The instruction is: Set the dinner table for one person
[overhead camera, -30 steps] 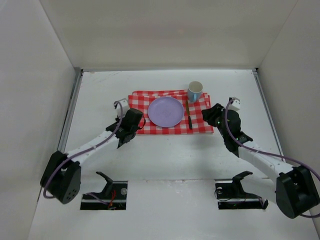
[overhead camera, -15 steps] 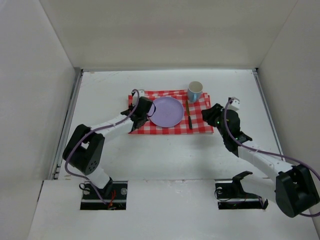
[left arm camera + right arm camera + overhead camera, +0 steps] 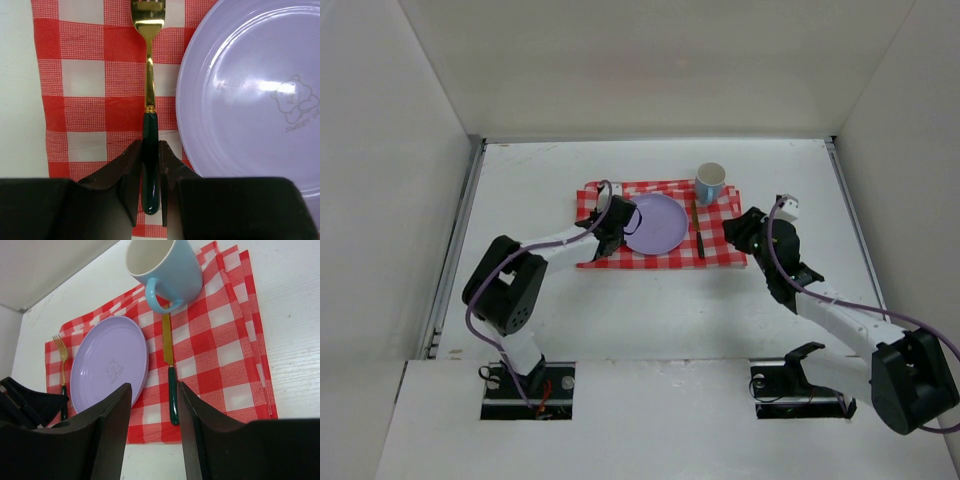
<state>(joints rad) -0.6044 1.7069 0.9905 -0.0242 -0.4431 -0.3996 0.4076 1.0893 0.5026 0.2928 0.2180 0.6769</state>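
On the white dinner table [image 3: 670, 310] lies a red-and-white checked cloth [image 3: 720, 248]. A lilac plate [image 3: 653, 223] sits at its middle, with a light blue cup [image 3: 710, 182] at the far right corner and a green-handled gold knife [image 3: 699, 235] to the right of the plate. My left gripper [image 3: 610, 228] is low over the cloth's left part, shut on the green handle of a gold fork [image 3: 149, 75] that points away, just left of the plate [image 3: 250, 100]. My right gripper [image 3: 735, 232] is open and empty at the cloth's right edge, near the knife [image 3: 170, 370].
White walls enclose the table on the left, back and right. Two black mounting plates [image 3: 790, 385] sit at the near edge under the arm bases. The cloth's [image 3: 225, 340] right edge is folded in layers.
My left arm has swung right and away, from off the cloth's left side to over its left part beside the plate. The right arm has not moved.
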